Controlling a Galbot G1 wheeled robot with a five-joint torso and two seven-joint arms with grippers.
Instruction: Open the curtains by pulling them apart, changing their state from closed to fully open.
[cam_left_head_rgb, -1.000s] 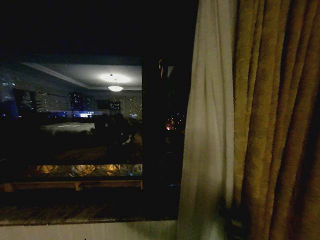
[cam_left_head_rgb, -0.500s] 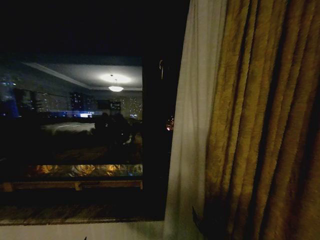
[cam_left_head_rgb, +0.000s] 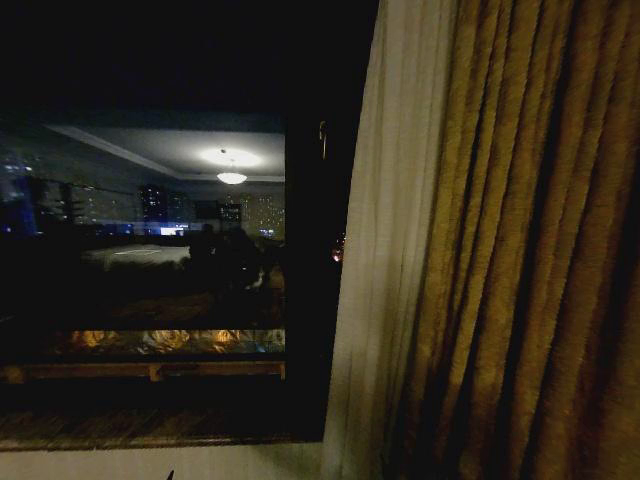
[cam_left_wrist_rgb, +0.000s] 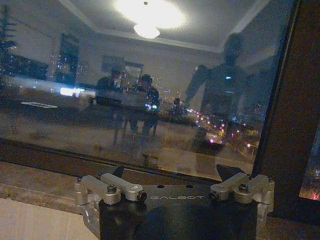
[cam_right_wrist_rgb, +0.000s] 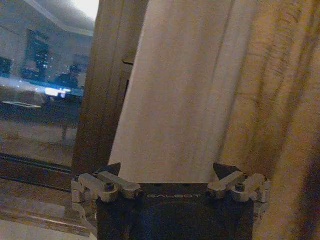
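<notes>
Right wrist view shows your right gripper (cam_right_wrist_rgb: 170, 175) spread wide, holding nothing, facing the sheer curtain (cam_right_wrist_rgb: 175, 85) bunched beside the gold drape (cam_right_wrist_rgb: 280, 100). Left gripper (cam_left_wrist_rgb: 172, 177) also gapes empty. Opening seems nearly finished; push the panel further aside.

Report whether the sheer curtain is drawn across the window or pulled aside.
Pulled aside: the sheer curtain hangs bunched beside the gold drape, leaving the dark window glass uncovered.
</notes>
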